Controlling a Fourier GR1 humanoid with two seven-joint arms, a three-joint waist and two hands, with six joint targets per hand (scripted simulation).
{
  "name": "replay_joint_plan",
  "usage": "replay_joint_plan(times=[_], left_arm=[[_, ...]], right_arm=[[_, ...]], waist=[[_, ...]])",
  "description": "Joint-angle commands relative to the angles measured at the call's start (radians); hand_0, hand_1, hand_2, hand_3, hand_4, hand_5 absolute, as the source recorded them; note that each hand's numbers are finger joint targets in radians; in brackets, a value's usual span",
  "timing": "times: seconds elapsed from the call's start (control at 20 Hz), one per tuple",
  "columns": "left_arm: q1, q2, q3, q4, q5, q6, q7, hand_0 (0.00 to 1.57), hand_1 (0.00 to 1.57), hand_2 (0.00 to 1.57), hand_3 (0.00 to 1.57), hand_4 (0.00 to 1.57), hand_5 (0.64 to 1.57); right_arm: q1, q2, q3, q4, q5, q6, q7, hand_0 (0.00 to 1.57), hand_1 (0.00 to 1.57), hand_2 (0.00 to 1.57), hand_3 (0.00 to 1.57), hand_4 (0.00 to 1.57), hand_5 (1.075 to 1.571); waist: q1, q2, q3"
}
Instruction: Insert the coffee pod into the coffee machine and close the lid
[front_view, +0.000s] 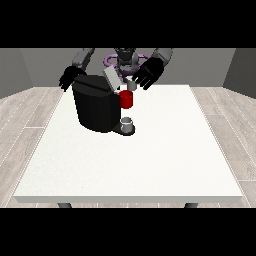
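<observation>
We find the coffee pod (131, 85), a small grey cylinder, held up just above the red pod holder (127, 99) at the front top of the coffee machine (97, 106). The hand at the view's right (148, 74) is beside the pod, its fingers pointing down and toward it; they seem to pinch the pod, though the contact is too small for us to be sure. The machine is a black, rounded block standing on the far left part of the white table (150, 155). Its grey lid (111, 78) is tilted up and open, leaning back to the view's left. At the machine's foot, on a dark drip base, stands a small grey cup (127, 123), directly under the red holder. The hand at the view's left (70, 77) hangs behind the machine's upper left corner, partly hidden by it; its fingers are open and spread. Beyond the table we see the robot's torso (126, 59) against grey walls.
</observation>
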Motion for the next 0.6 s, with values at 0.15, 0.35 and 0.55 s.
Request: replay_joint_plan(times=[0.15, 0.35, 0.55], left_arm=[[-0.024, -0.013, -0.002, 0.024, -0.024, 0.022, 0.035, 1.28, 1.28, 1.31, 1.22, 0.50, 1.571], [0.016, -0.044, -0.020, 0.007, -0.025, 0.021, -0.022, 1.27, 1.27, 1.30, 1.22, 0.51, 1.571], [-0.005, -0.070, -0.030, 0.010, -0.040, 0.025, 0.011, 1.21, 1.21, 1.26, 1.19, 0.50, 1.571]], right_arm=[[-0.014, -0.028, -0.010, -0.022, -0.018, 0.027, 0.040, 0.00, 0.00, 0.00, 0.00, 0.53, 1.571], [0.035, -0.010, -0.020, -0.016, -0.040, 0.026, -0.005, 0.00, 0.00, 0.00, 0.00, 0.51, 1.571], [0.008, 0.003, -0.029, 0.001, -0.030, -0.010, -0.003, 0.00, 0.00, 0.00, 0.00, 0.51, 1.571]], waist=[[-0.024, 0.015, -0.0002], [-0.002, 0.002, 0.0000], [0.011, 0.010, 0.0000]])
